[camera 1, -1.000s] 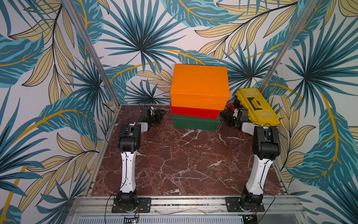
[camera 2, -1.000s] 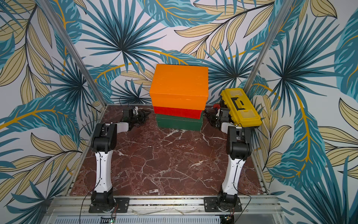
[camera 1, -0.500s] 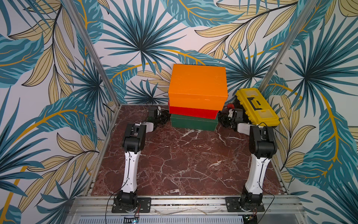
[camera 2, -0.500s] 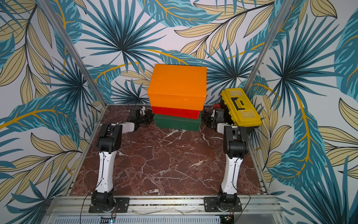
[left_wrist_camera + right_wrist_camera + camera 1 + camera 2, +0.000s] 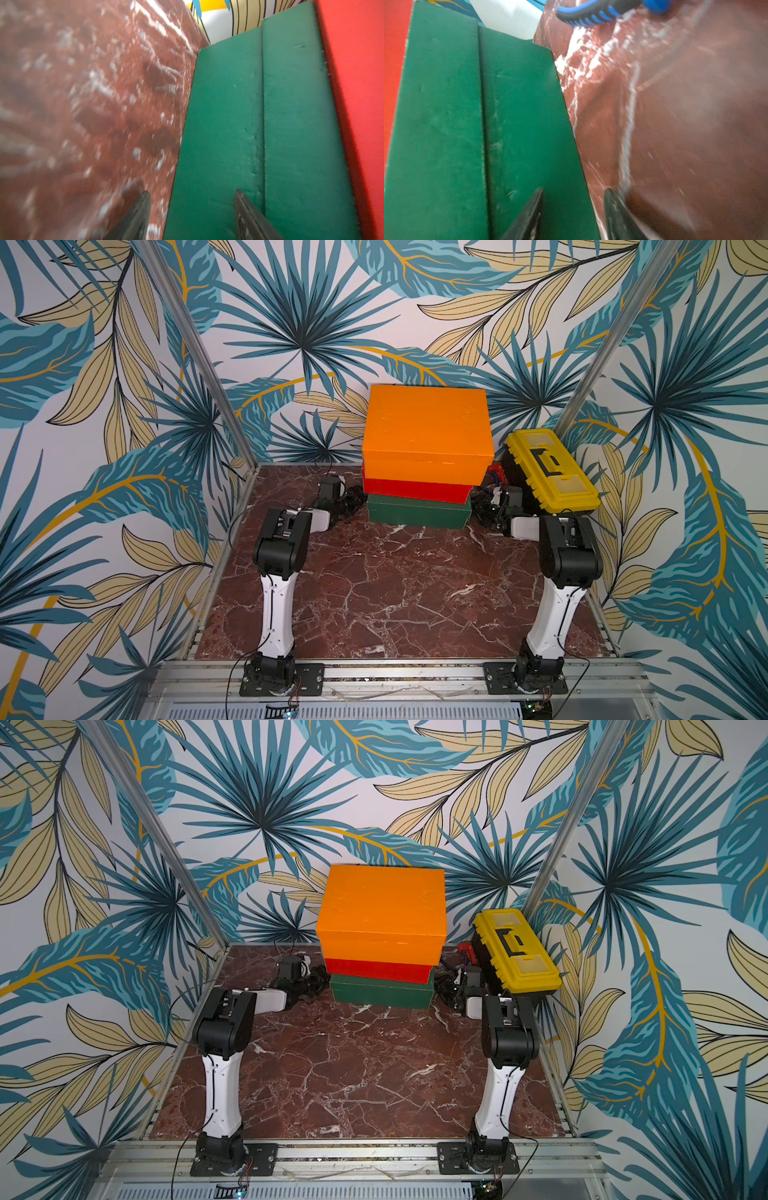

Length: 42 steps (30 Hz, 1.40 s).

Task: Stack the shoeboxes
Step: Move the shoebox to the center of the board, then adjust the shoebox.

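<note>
In both top views, square orange box (image 5: 426, 423) over red box (image 5: 415, 489) and green box (image 5: 417, 514) on the bench (image 5: 395, 593); left wrist view, press the parted, empty left fingers (image 5: 139, 216) flat against green; right wrist view, match with right fingers (image 5: 616, 214), likewise parted.

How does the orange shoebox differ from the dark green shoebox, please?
The orange shoebox is bright; the dark green shoebox is deep-toned. The orange shoebox tops the stack, on the red shoebox; the dark green shoebox lies at the bottom, on the table. Both are plain, lidded, rectangular boxes.
</note>
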Motion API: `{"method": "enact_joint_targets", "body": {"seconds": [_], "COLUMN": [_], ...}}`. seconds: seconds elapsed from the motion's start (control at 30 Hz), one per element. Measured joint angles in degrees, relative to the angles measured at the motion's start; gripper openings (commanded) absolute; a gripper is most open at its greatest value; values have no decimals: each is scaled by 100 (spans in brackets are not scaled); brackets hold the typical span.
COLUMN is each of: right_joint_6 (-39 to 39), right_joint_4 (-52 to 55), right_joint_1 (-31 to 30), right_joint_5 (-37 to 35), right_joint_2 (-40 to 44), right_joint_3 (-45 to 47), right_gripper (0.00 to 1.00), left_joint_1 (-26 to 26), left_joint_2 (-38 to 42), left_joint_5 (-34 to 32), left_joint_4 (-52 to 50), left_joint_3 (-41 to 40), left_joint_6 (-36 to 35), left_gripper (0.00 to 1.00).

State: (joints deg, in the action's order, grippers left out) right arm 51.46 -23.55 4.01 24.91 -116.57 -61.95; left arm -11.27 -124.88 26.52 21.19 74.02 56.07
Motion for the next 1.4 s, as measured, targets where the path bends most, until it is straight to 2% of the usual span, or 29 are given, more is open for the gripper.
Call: {"method": "enact_joint_targets", "body": {"seconds": [0.4,0.57,0.67,0.9,1.13,1.27,1.4], "right_joint_6": [-48,-306,-424,-691,-870,-872,-890], "right_joint_4": [-479,-136,76,625,1123,1191,1200], "right_joint_1": [-39,-70,-57,203,210,177,42], "right_joint_5": [-352,-498,-358,-192,-210,-151,-98], "right_joint_2": [1043,1397,1681,2553,2660,2583,2514], "right_joint_3": [1517,1631,1593,1287,769,549,496], "right_gripper": [48,49,49,52,52,52,52], "left_joint_1": [-321,-297,-136,413,868,883,544], "left_joint_2": [1405,1696,1847,2367,2232,2138,2074], "left_joint_5": [-675,-669,-409,181,446,481,470], "left_joint_4": [533,570,603,782,831,750,745], "left_joint_3": [-2100,-2455,-2590,-2677,-2559,-2072,-1694], "left_joint_6": [-234,-317,-321,-323,-225,-205,-245], "left_gripper": [67,70,71,73,73,73,73]}}
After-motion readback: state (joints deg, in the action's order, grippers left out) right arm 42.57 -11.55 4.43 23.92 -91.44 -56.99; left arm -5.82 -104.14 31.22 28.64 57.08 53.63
